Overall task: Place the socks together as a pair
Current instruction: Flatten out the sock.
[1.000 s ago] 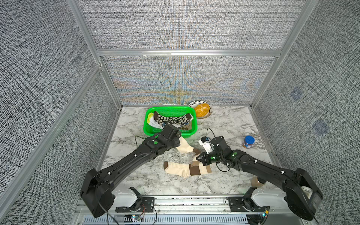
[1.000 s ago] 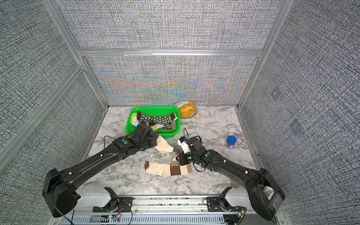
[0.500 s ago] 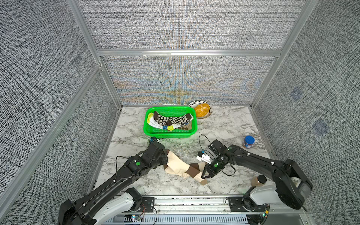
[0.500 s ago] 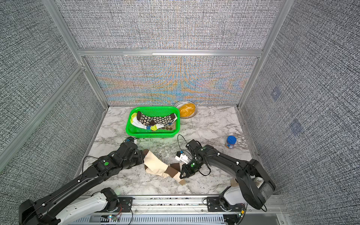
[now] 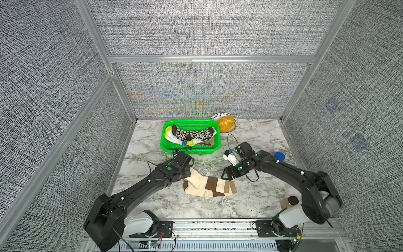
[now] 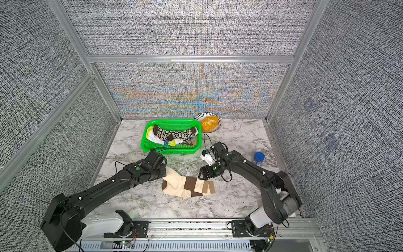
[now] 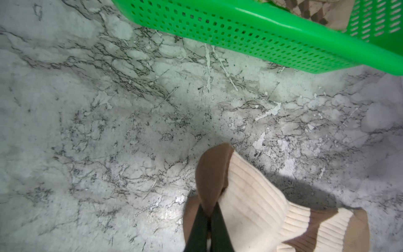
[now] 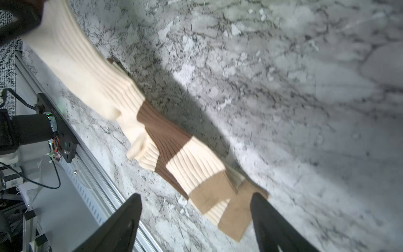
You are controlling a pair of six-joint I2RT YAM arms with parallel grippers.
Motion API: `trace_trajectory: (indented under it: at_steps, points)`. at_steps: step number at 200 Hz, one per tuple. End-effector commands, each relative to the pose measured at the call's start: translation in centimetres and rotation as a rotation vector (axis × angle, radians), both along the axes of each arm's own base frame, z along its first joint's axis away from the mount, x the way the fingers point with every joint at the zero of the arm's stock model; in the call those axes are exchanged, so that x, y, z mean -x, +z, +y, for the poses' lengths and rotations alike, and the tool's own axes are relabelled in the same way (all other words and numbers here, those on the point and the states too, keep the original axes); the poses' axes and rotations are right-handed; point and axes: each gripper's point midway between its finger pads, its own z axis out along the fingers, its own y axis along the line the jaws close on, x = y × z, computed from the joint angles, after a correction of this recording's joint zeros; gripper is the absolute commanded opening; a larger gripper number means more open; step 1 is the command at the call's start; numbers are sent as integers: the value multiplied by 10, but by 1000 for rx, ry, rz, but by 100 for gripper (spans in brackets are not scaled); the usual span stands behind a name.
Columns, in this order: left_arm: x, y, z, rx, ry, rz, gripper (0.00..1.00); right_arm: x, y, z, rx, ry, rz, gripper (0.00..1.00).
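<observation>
Two cream brown-banded socks (image 5: 209,185) (image 6: 187,185) lie one over the other on the marble table, toes to the left and cuffs to the right. My left gripper (image 7: 210,212) (image 5: 186,174) is shut on the brown toe of the upper sock (image 7: 250,196). My right gripper (image 8: 195,196) (image 5: 226,175) is open just above the tan cuffs (image 8: 231,209), holding nothing. A green basket (image 5: 189,150) (image 7: 261,37) behind holds a brown cream-flowered sock (image 5: 192,133), a white sock with yellow-blue patches (image 5: 174,139) and a tan diamond-check sock (image 5: 209,141).
A bowl with something orange in it (image 5: 224,123) stands at the back beside the basket. A blue-capped jar (image 5: 279,156) stands to the right, and a dark-capped bottle (image 5: 291,201) by the right arm's base. Grey walls close three sides.
Both arms carried the lifted cream sock forward and down onto the other one. My right gripper opened and let go of the cuff; the left stays shut on the toe.
</observation>
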Motion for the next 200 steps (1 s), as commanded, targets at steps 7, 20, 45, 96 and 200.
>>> trace_trajectory:
  at_steps: [7, 20, 45, 96, 200]
  points:
    - [-5, -6, 2, -14, -1, -11, 0, 8, -17, -10, -54, -164, -24, 76]
    - [-7, -8, 5, -22, 5, -12, 0, 7, -22, -8, -100, -210, -31, 69]
    - [-7, -14, 8, -29, 12, 4, 0, -1, -28, -3, -140, -252, -36, 56]
    - [-5, -16, 10, -24, 16, 8, 0, -2, -41, 3, -153, -254, 0, 45]
    - [1, -7, 1, 31, -31, 13, 0, -5, -32, 13, -176, -226, 4, 0]
